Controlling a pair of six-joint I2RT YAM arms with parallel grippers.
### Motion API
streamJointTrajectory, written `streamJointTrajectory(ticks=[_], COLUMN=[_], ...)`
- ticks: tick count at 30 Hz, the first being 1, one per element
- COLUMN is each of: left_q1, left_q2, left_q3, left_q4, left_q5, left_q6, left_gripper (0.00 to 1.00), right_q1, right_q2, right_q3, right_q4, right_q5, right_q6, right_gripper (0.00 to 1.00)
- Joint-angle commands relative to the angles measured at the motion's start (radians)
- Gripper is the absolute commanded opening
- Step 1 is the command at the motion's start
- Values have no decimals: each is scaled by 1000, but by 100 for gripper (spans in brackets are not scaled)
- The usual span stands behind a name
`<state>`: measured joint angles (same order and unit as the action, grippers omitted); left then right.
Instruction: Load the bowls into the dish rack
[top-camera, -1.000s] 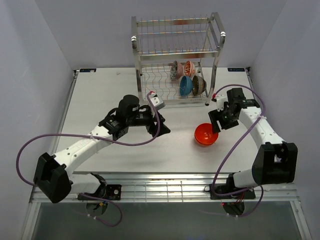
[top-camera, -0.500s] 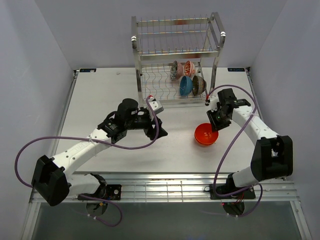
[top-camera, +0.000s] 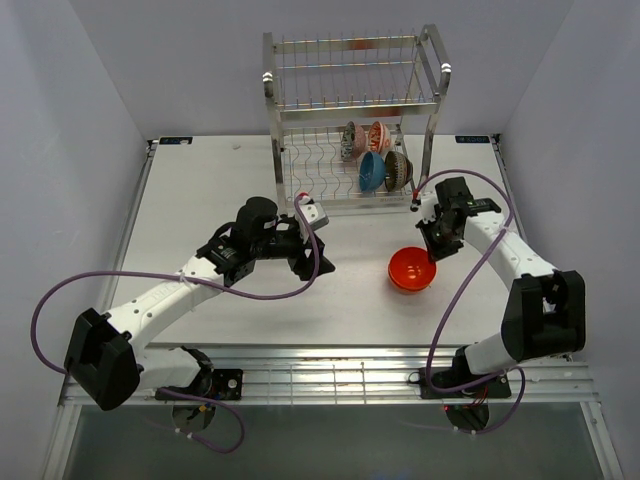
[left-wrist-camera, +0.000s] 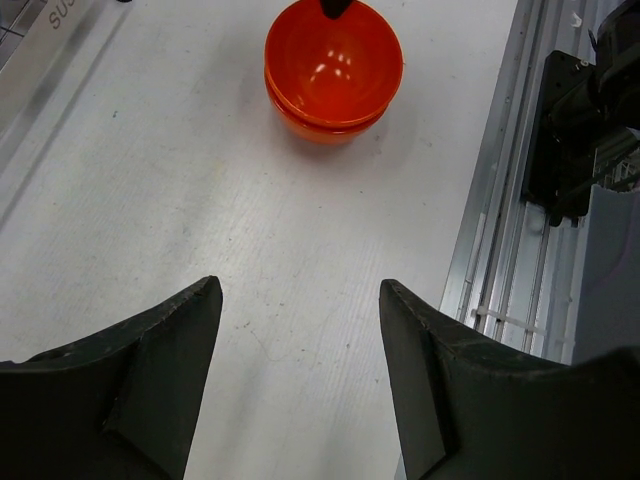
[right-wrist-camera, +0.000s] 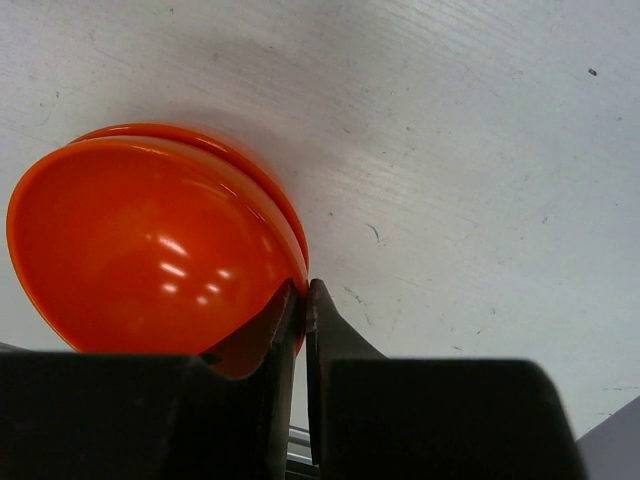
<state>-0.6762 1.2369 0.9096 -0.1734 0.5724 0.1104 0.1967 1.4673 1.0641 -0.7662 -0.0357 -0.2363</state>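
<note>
Orange-red bowl (right-wrist-camera: 150, 250), rim tight between right fingers (right-wrist-camera: 335, 345).

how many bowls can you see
6: two nested orange bowls on the table; four on edge in the silver wire dish rack's lower tier: pinkish, red-and-white patterned, blue, brown.

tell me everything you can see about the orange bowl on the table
The orange bowl is small, round, glossy and plastic-looking, plain inside, with another orange bowl nested under it. It sits upright, mouth up, on the white table, in front of the dish rack, toward its right end. The right gripper is shut on its rim, one finger inside, one outside.
</note>
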Motion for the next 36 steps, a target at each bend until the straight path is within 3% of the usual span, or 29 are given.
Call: streamJointTrajectory(ticks=[1,9,15,18,23,30,36], left_q1=[3,-51,-233,-331,-416,-448,-468], left_q2=[-7,-2,39,134,312,435,527], left_q3=[34,95,126,208,414,494,534], left_q4=[-5,-57,-93,-182,-319,-363,-383], left_q5=[59,86,23,-41,-114,-221,-328], left_q6=[58,328,785,972,1031,1094,1083], left_gripper=[74,74,74,72,68,68,60], right_q1=[3,3,3,1,3,4,12], right_q2=[-74,-173,-159,-157,-148,-139,-121], right_q3=[50,120,142,135,129,112,123], right_q4=[-12,-47,-62,-62,-87,-105,-125], right_q5=[-21,-110,-246,-282,-322,-352,-360], right_q6=[-12,-18,17,26,37,45,37], right_gripper=[8,8,8,8,8,8,8])
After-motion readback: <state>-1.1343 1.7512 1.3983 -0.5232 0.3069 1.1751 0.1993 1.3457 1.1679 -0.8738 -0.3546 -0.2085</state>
